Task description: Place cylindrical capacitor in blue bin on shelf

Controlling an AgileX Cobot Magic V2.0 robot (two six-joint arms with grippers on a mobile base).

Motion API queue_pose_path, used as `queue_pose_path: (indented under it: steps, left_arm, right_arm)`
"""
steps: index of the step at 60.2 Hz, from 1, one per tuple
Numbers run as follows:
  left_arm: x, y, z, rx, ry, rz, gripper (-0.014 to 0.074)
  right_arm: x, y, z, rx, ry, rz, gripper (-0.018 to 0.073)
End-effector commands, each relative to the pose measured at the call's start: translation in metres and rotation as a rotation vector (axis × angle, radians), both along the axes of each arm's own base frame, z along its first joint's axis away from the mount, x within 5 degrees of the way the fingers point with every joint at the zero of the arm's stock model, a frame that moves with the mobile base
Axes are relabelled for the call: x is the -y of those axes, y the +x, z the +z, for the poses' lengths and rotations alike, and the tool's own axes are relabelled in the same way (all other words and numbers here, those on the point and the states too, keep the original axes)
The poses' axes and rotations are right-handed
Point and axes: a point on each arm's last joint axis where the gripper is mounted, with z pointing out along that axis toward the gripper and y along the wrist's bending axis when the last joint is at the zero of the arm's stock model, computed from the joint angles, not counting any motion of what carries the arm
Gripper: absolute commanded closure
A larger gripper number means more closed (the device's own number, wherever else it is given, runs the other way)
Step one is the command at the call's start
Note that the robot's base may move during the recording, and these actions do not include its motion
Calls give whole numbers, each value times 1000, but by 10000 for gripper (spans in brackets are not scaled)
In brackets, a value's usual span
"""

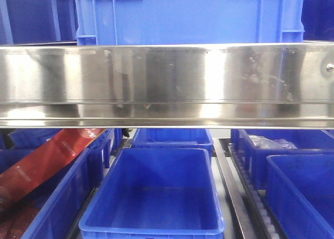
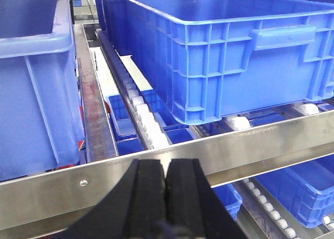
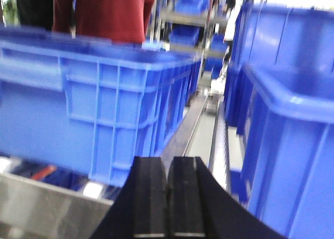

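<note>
Steel shelf rail point(image 1: 167, 85) — no legible writing

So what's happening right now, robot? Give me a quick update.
Left gripper shut, empty. Right gripper shut, empty. Cylindrical capacitor not in view. Shiny steel shelf rail above the empty blue plastic bin.

Front and wrist cameras close on shelf point(image 1: 167, 82)

Shelf point(image 1: 167, 82): multi-tier metal rack, shiny stainless front rail horizontal across the front view, scuffed. White roller tracks point(image 2: 143, 119) between bin lanes. Blue bin point(image 1: 154, 192): open-top, rectangular, sits at 6 o'clock on the lower tier under the rail, interior looks bare. Capacitor: can't tell, no view shows it.
</note>
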Motion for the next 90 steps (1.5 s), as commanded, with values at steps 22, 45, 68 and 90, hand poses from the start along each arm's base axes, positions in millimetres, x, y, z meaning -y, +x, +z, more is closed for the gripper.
queue_pose_path:
  steps: [22, 45, 68, 90]
  left_arm:
    - [0, -1, 1, 12, -11, -4, 707]
    - [2, 3, -5, 17, -18, 21, 707]
    - [-1, 14, -79, 225, -46, 331, 707]
    - [-4, 24, -160, 262, -58, 396, 707]
  right_arm:
    - [1, -2, 1, 25, 14, -5, 718]
    - [1, -2, 1, 25, 14, -5, 718]
    - [1, -2, 1, 25, 14, -5, 718]
    - [1, -2, 1, 25, 14, -5, 718]
